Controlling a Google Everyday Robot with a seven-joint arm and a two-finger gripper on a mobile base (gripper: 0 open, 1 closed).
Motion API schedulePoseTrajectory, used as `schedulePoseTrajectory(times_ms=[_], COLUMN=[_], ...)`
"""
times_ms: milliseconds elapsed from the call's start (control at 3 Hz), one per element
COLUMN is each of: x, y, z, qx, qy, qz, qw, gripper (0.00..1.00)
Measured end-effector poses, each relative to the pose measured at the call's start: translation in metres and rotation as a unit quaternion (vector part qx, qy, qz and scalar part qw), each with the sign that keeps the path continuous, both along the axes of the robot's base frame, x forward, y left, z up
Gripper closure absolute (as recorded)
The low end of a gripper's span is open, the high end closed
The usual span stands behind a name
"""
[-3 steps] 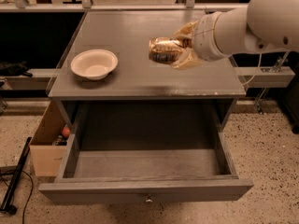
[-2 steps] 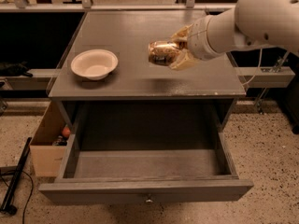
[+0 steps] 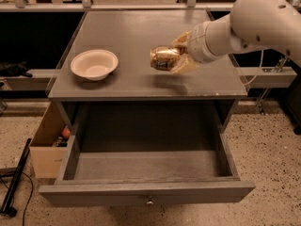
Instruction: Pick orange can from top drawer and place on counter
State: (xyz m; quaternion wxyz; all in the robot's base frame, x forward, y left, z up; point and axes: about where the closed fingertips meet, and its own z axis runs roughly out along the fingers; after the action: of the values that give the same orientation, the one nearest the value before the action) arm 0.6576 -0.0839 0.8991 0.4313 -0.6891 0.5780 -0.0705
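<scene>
The orange can [image 3: 163,59] lies sideways in my gripper [image 3: 175,58], just above the counter [image 3: 136,32] right of centre. The gripper's tan fingers [image 3: 184,66] are opening around the can from the right; the white arm reaches in from the upper right. The top drawer [image 3: 146,173] is pulled fully out below the counter, its inside bare, its small metal knob [image 3: 149,202] on the front panel.
A cream bowl [image 3: 94,64] sits on the counter's left side. A cardboard box [image 3: 49,145] with small items stands on the floor left of the drawer. A black pole [image 3: 14,182] lies at the far left. A rail runs behind the counter.
The gripper with the can has shifted slightly to the left and a little lower over the counter. The drawer and bowl have not moved.
</scene>
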Motion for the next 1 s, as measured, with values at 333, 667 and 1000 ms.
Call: schedulePoseTrajectory(times_ms=[333,667,1000], x=[0.0000,0.0000,0.0000], y=[0.0000,0.0000,0.0000], z=[0.0000,0.0000,0.0000], qx=[0.000,0.000,0.000], qy=[0.000,0.000,0.000], qz=[0.000,0.000,0.000], qw=[1.0000,1.0000,1.0000], gripper=[0.50,0.28,0.04])
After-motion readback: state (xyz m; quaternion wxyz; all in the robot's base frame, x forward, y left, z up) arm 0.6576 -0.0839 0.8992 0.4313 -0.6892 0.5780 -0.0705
